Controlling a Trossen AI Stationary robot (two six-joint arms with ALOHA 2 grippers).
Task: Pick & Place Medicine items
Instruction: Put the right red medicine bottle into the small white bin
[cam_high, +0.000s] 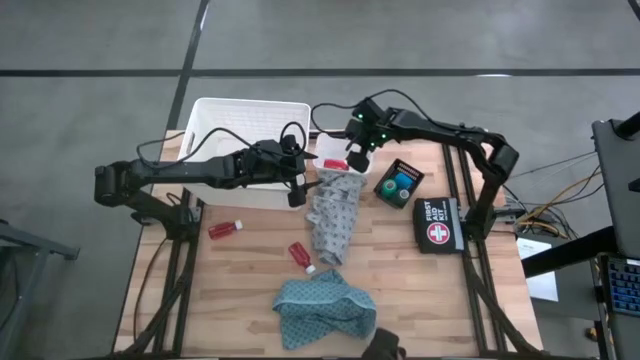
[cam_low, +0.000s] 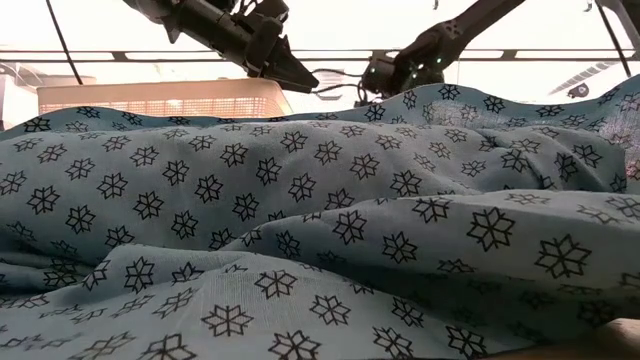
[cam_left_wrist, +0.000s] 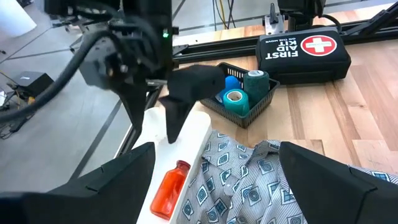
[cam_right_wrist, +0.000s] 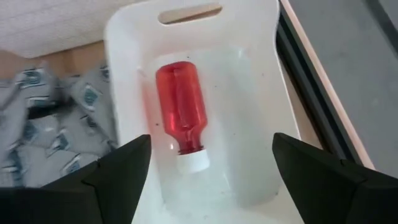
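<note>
Directly under my right tool, whose fingers are open and empty, one red bottle lies in the small white tray. My left tool hangs open beside it, over the grey cloth. Two red bottles are on the table, so I should rise straight before turning.

- One red bottle with a white cap lies on its side inside the small white tray, at the table's far edge.
- A second red bottle lies flat on bare wood, well to the left of that tray and nearer the front.
- A third red bottle lies flat, in front of the tray.
- The blue container and green container stand side by side, right of the tray.
</note>
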